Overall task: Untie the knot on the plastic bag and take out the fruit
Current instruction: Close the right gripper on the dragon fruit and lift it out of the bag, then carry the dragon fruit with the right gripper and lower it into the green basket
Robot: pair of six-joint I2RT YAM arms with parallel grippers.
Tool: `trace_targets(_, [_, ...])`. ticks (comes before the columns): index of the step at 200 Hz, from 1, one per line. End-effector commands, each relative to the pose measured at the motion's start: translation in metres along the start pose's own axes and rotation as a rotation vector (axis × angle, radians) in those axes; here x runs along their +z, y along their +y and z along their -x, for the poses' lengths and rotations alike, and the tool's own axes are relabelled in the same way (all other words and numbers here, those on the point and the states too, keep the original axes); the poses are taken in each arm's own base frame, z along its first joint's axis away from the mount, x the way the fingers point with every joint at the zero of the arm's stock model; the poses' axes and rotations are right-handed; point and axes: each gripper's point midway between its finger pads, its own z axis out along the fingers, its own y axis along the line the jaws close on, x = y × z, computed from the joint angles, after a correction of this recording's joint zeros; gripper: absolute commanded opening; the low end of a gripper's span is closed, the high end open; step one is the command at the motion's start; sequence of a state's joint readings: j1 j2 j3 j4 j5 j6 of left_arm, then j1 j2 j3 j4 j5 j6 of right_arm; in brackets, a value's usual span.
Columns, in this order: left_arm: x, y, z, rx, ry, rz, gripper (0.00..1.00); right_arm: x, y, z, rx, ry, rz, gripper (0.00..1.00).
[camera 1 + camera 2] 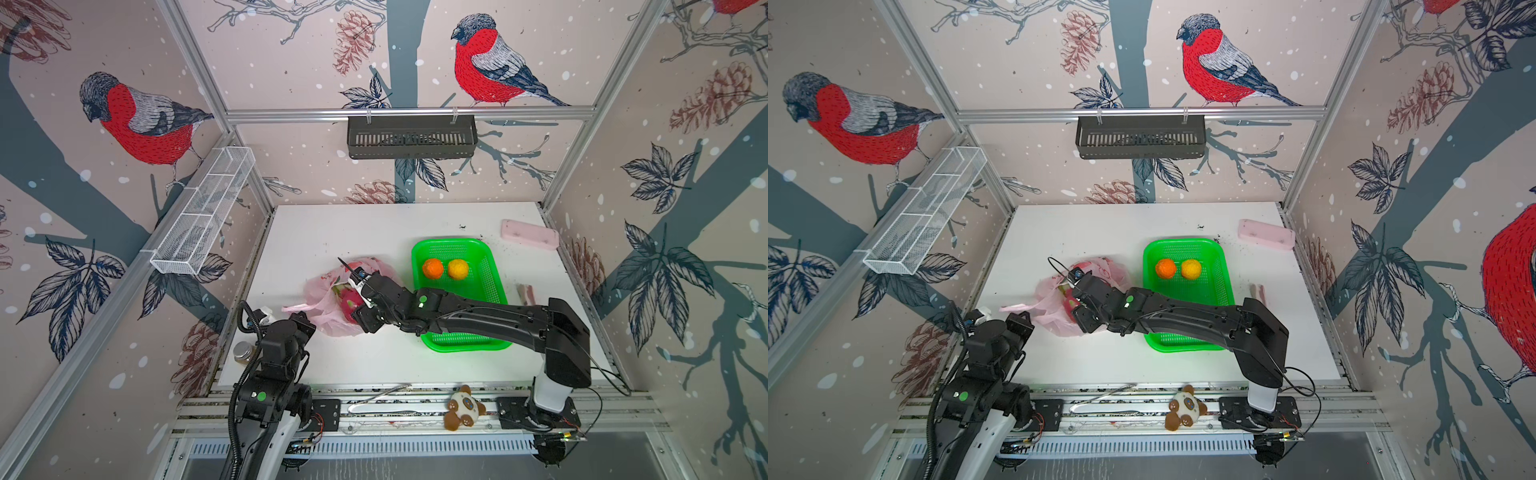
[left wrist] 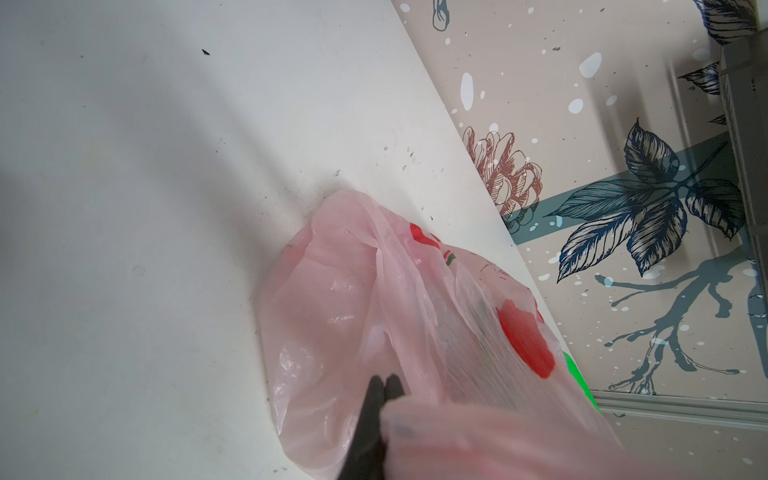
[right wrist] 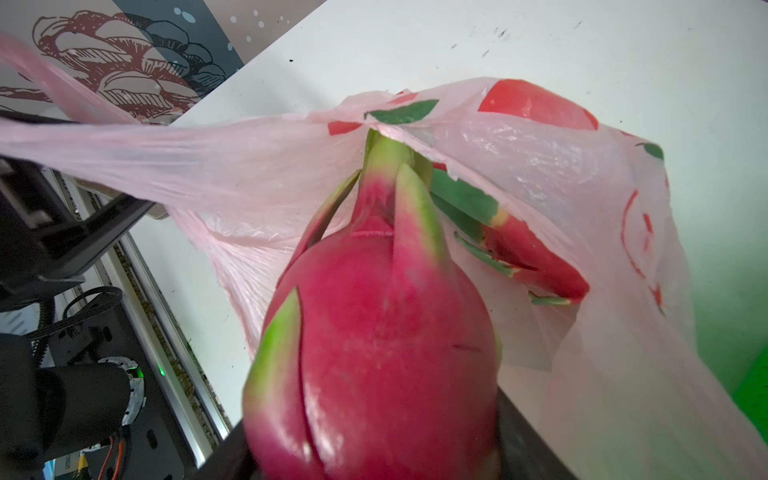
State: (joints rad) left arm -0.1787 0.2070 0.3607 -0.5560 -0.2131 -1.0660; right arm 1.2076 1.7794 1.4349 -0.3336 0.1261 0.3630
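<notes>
Bag slumps on the white table, mouth pulled wide, just left of the green basket. A dragon fruit sits in the opening, with another red fruit deeper inside (only partly seen). My right gripper is clamped across the dragon fruit, arm stretched low over the basket's near end. My left gripper, tips pressed together, pinches a bag handle taut, arm folded close. Two oranges lie in the basket.

White tabletop, translucent pink plastic bag w/ red prints at right gripper, green plastic mesh basket just to its right, pale-pink rect. block farther off
</notes>
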Motion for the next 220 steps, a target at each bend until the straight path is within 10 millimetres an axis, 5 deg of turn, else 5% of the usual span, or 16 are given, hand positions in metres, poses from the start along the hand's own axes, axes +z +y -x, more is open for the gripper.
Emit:
trace_targets(1, [0.001, -0.008, 0.009, -0.015, -0.046, -0.031, 0.00, -0.010, 0.001, 0.003, 0.003, -0.010, 0.008, 0.29])
trace_targets(142, [0.006, -0.014, 0.006, -0.020, -0.034, -0.062, 0.00, -0.097, -0.005, 0.049, 0.021, -0.187, 0.016, 0.29])
trace_targets(176, [0.006, -0.016, 0.006, -0.019, -0.030, -0.069, 0.00, -0.117, -0.025, 0.070, 0.055, -0.282, -0.032, 0.29])
trace_targets(220, [0.005, -0.018, 0.006, -0.018, -0.024, -0.078, 0.00, -0.132, -0.082, 0.088, 0.184, -0.365, -0.149, 0.29])
